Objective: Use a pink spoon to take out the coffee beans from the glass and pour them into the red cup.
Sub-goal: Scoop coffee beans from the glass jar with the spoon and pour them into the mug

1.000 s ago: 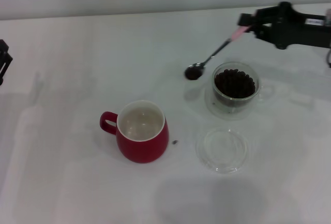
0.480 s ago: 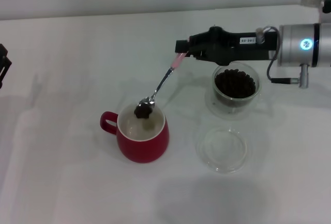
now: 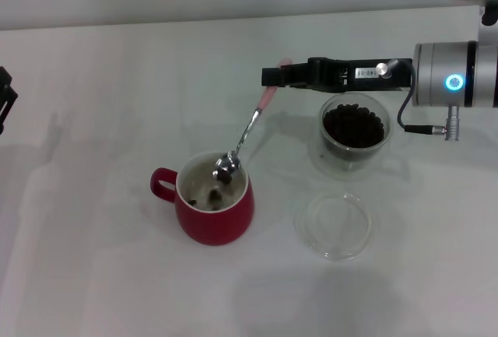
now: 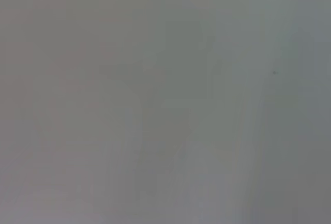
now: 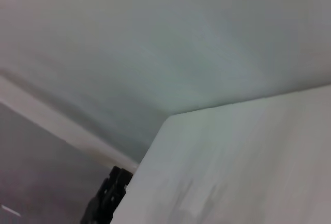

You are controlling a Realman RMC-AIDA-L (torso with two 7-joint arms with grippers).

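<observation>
In the head view my right gripper (image 3: 274, 77) is shut on the pink handle end of the pink spoon (image 3: 247, 131). The spoon slants down to the left and its silver bowl is tipped over the mouth of the red cup (image 3: 212, 208). A few coffee beans (image 3: 204, 194) lie inside the cup. The glass (image 3: 353, 133) stands to the right, under my right arm, filled with dark coffee beans (image 3: 352, 124). My left gripper (image 3: 5, 96) is parked at the far left edge. The wrist views show none of the task's things.
A flat shallow clear glass dish (image 3: 335, 223) lies in front of the glass, to the right of the red cup. All stand on a white table (image 3: 101, 119). The right wrist view shows a white surface's edge and the far-off left gripper (image 5: 106, 198).
The right arm carried the loaded spoon from beside the glass over to the red cup. The spoon has tipped and beans have dropped into the cup.
</observation>
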